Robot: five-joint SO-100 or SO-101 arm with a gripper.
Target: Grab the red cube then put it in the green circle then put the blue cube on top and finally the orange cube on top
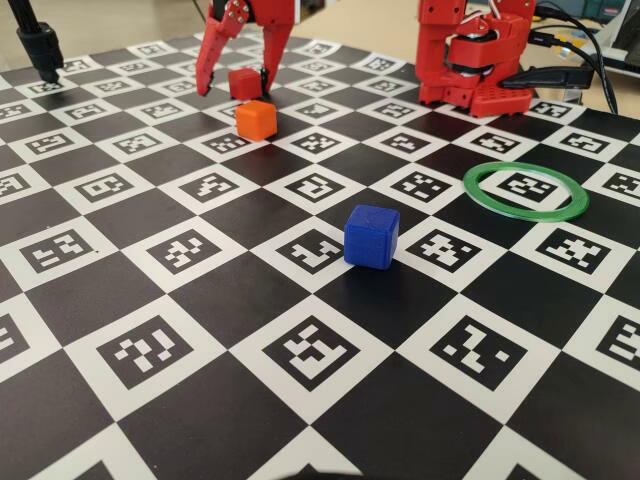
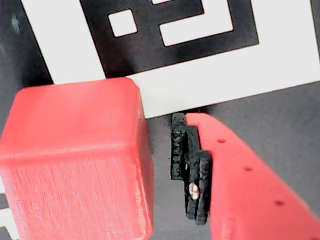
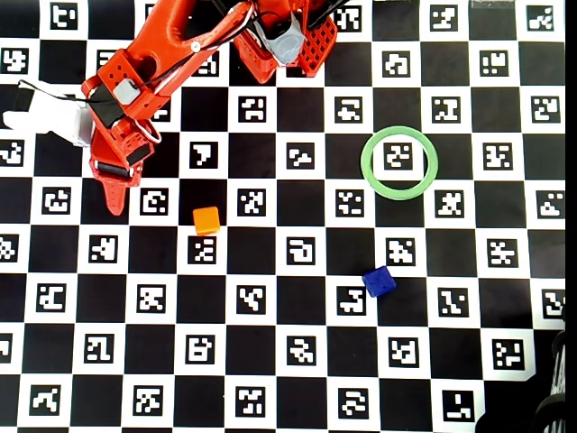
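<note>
The table (image 1: 200, 300) is covered by a black-and-white checkerboard of printed marker squares. In the fixed view the gripper (image 1: 234, 82) is held spread wide around the red cube (image 1: 244, 83), which is not clamped. The orange cube (image 1: 256, 119) is set just beside it; the blue cube (image 1: 371, 236) and the empty green circle (image 1: 526, 190) are placed well apart.

The counter (image 3: 297, 298) is a black-and-white checkerboard with a coded marker in each white square. Flat on it lies the green circle (image 3: 364, 162). The blue cube (image 3: 379, 281) sits near the circle, toward the overhead view's bottom; the orange cube (image 3: 206, 220) well left of it; the red cube (image 1: 244, 83) just behind the orange cube in the fixed view.
</note>
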